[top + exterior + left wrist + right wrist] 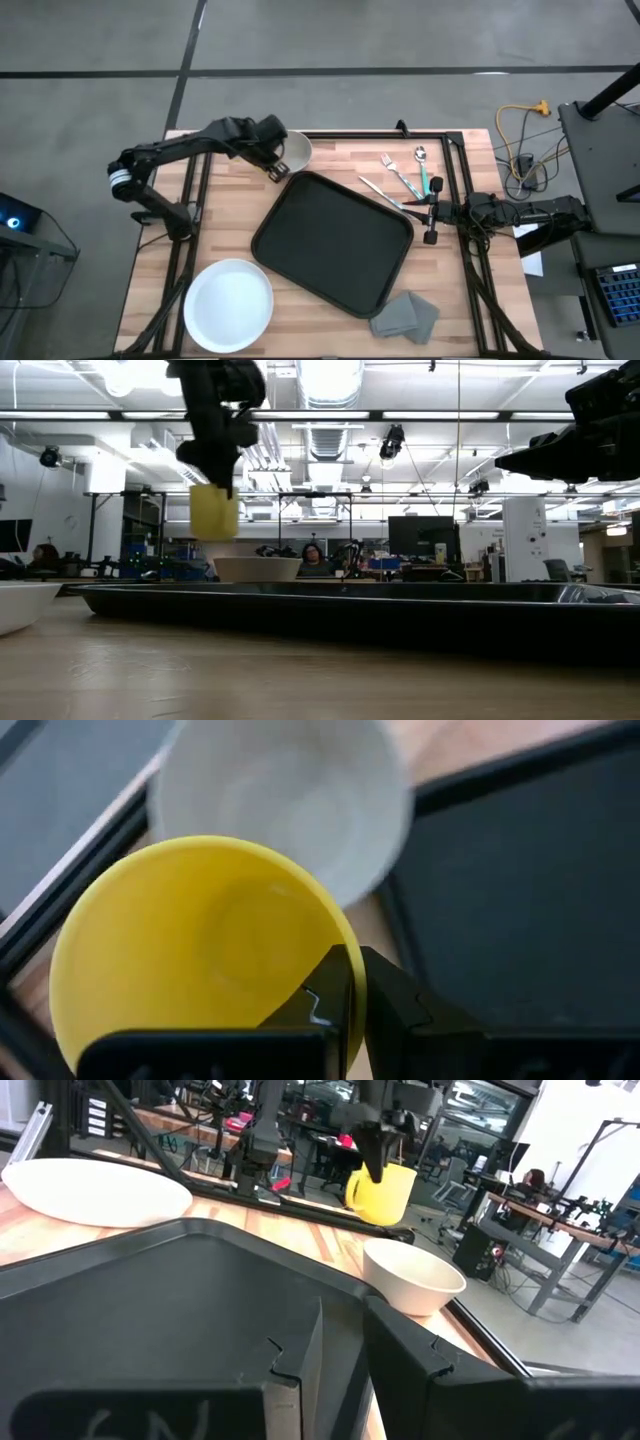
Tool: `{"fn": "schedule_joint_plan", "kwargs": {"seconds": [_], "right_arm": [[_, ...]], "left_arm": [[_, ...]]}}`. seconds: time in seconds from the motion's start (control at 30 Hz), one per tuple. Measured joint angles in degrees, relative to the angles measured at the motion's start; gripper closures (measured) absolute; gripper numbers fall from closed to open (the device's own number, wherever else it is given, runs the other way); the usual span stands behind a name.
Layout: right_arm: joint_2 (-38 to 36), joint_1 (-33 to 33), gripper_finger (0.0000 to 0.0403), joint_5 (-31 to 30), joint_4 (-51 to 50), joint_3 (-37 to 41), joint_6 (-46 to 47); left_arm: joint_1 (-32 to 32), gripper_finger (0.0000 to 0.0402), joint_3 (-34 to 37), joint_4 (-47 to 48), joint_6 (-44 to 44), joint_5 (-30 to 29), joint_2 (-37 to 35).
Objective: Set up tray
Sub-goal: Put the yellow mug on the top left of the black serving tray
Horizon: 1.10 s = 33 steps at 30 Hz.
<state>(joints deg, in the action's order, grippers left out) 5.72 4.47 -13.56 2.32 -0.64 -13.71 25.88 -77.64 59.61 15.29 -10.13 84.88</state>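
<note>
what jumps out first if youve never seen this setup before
The big black tray sits at a slant in the middle of the wooden table, empty. Next, the yellow cup, lifted clear of the table by the left gripper, its jaws pinched on the rim, above the table's far left part beside a white bowl. A round white plate lies at the near left corner.

High view: straight down, whole table (330, 165). Low view: tabletop height, level across the tray (400, 615) toward the room. Left wrist: close above yellow cup (190, 950). Right wrist: low over tray, facing the same cup, probably from table's opposite side.
</note>
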Motion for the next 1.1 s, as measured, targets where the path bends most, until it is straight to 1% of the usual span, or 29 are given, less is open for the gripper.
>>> {"fn": "schedule_joint_plan", "kwargs": {"seconds": [0.13,0.27,0.5,0.63,0.8,0.97,1.1], "right_arm": [[0.0,0.0,0.0335,0.0,-0.01,0.01,-0.2],[0.01,0.0,0.0335,0.0,-0.01,0.01,-0.06],[0.02,-0.04,0.0335,0.0,0.01,0.01,-0.06],[0.0,-0.04,0.0335,0.0,0.01,0.01,0.01],[0.0,-0.02,0.0335,0.0,0.01,-0.01,-0.21],[0.02,-0.02,0.0335,0.0,0.0,0.01,-0.18],[0.0,-0.02,0.0335,0.0,0.01,0.0,0.01]], "left_arm": [[-4.92,0.0401,-4.13,0.57,0.0,-0.02,4.26],[-8.8,0.0401,-9.33,3.05,-0.71,-0.02,10.61],[-11.84,0.0401,-18.62,4.91,-2.88,-0.64,21.49],[-12.89,0.0401,-21.61,5.4,-4.24,-0.41,24.94],[-13.12,0.0402,-22.2,5.09,-4.28,-0.38,26.27],[-13.12,0.0402,-19.75,2.9,-4.28,-0.26,26.27],[-13.12,0.0402,-17.49,0.39,-4.3,2.65,26.2]]}}
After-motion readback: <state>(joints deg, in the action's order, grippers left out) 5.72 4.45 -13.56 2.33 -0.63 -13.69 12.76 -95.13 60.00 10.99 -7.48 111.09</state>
